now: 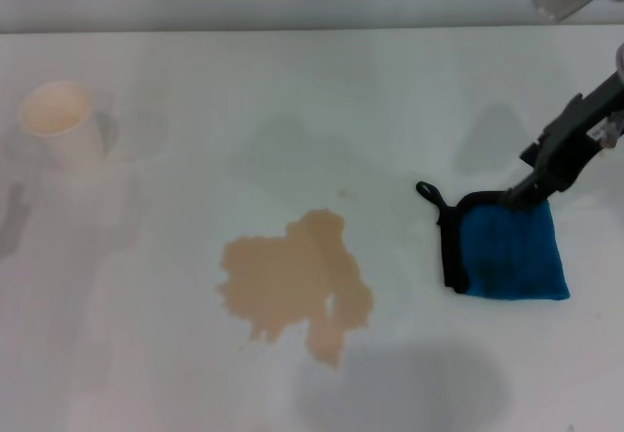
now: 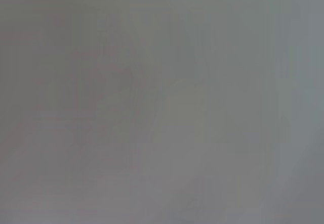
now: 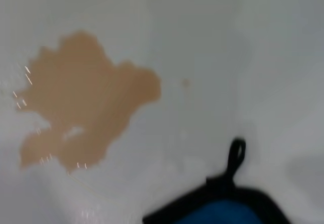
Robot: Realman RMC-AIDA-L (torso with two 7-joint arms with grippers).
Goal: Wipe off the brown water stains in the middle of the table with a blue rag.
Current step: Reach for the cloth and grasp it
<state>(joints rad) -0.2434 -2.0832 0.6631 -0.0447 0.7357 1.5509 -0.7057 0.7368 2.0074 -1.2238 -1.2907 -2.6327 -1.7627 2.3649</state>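
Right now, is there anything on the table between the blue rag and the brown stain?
Nothing visible. The right pincer is at the blue rag's far edge, and only bare table lies between rag and brown stain. The paper cup stands far off on the left.

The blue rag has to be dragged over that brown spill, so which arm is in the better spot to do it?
The right. Its claw is already down at the far edge of the blue rag, which lies beside the brown water stains on the table. The left arm shows nowhere near them.
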